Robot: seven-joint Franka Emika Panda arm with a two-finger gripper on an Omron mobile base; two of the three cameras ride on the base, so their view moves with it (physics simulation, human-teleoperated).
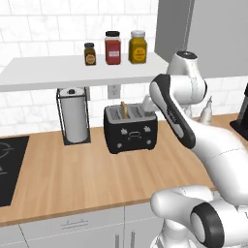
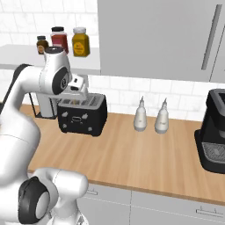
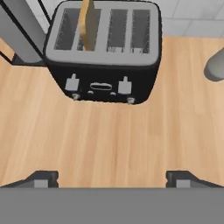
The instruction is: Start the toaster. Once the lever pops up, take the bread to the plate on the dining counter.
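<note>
Tan bread (image 3: pixel 86 24) stands upright in the toaster (image 3: pixel 103 74), ready for toasting; the hand (image 3: pixel 111 177) hovers above, fingers apart, to reach the lever.

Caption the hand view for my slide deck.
Open gripper hovers above the toaster, bread upright in a slot.
</note>
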